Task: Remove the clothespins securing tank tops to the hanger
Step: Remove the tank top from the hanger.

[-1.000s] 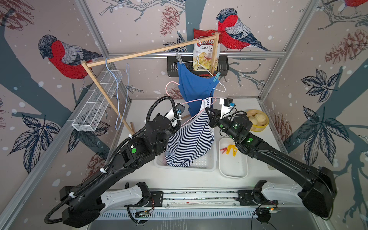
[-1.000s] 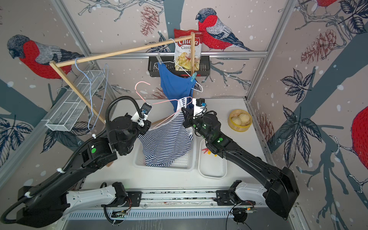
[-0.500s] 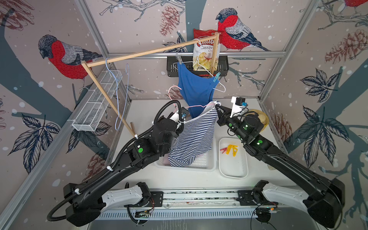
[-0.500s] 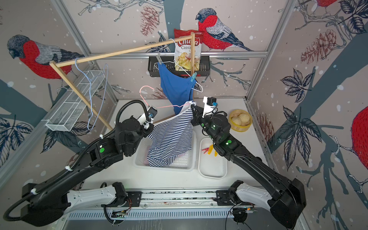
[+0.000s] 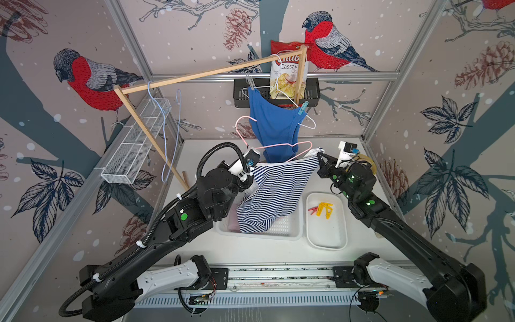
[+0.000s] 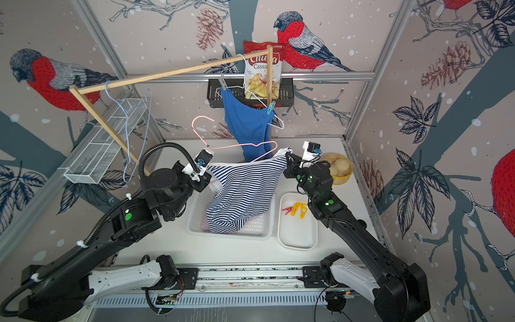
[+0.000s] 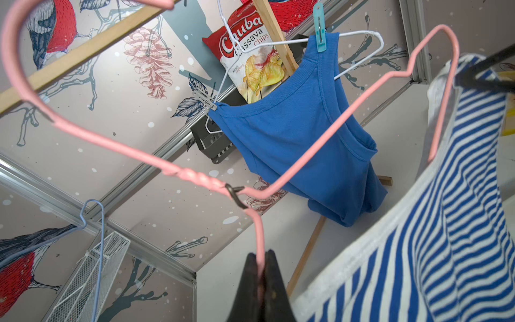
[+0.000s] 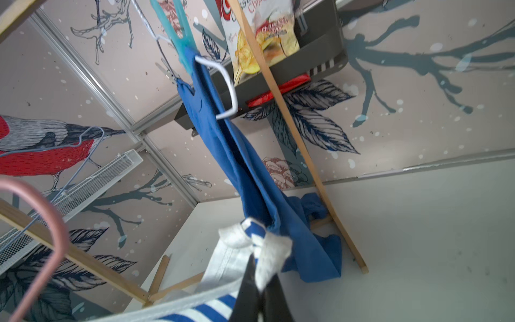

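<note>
Hanger (image 7: 200, 178) clamped in the left tool (image 7: 260, 259), strap (image 8: 271, 249) in the right tool (image 8: 257, 269), the striped top (image 5: 278, 192) is stretched wider (blue top (image 5: 274, 125) still pinned).

Enclosure from above, in both top views: rear wall (image 5: 200, 50), left wall (image 5: 41, 156) and right wall (image 5: 457, 172) papered pale pink-grey with red-breasted bullfinches (image 5: 326, 41), pine cones (image 5: 237, 28), dark leaves (image 5: 448, 120) and slate-blue branches; aluminium posts (image 5: 131, 41) at the rear corners, joined by a horizontal aluminium bar (image 5: 362, 75); white tabletop (image 5: 264, 248) as floor; wooden rack, its top rod (image 5: 195, 75) slanting from the left wall toward the rear wall; white wire-mesh basket (image 5: 133, 145) fixed along the left wall; black slotted basket (image 5: 239, 96) mounted on the rear wall just beneath the bar; aluminium track (image 5: 278, 274) along the near table edge; light even and soft.
</note>
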